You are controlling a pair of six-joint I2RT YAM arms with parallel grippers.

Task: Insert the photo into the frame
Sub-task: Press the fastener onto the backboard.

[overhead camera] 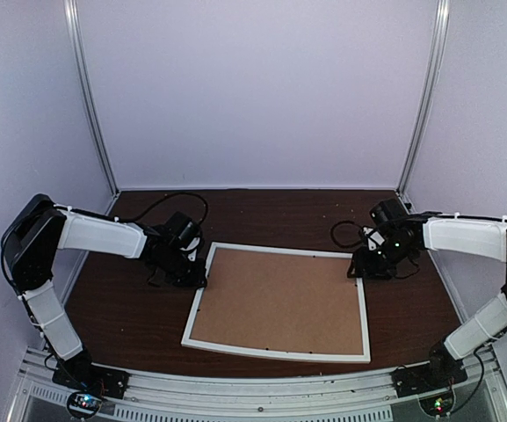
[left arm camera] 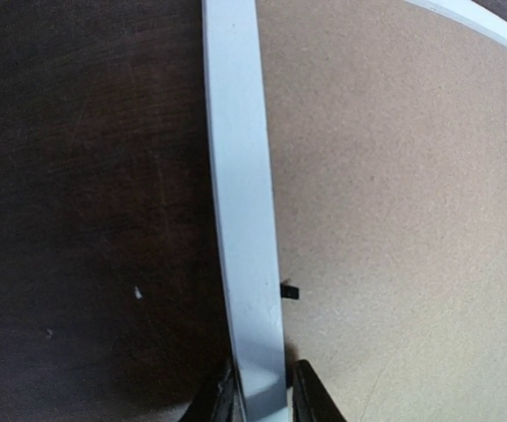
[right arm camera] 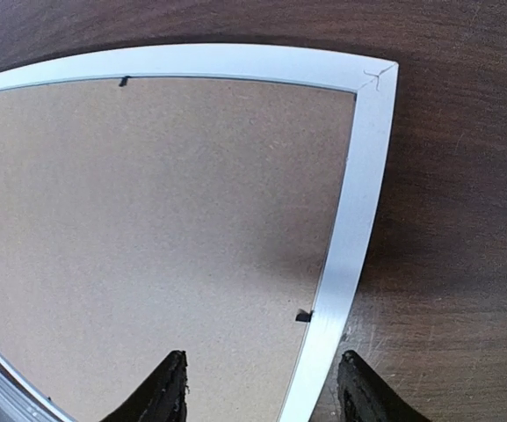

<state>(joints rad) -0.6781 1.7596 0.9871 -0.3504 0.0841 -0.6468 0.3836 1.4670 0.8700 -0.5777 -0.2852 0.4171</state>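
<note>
The picture's bottom edge cuts off the left gripper astride the frame's left rail; whether it presses the rail cannot be told. The brown backing board hides the frame's inside.

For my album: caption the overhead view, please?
Left gripper and right gripper straddle opposite edges of the frame, brown back up.

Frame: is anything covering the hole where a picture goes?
Yes. The brown board fills the whole opening of the frame, with small black tabs at its edge. Nothing lies between the left pincer or right pincer and the rails.
</note>
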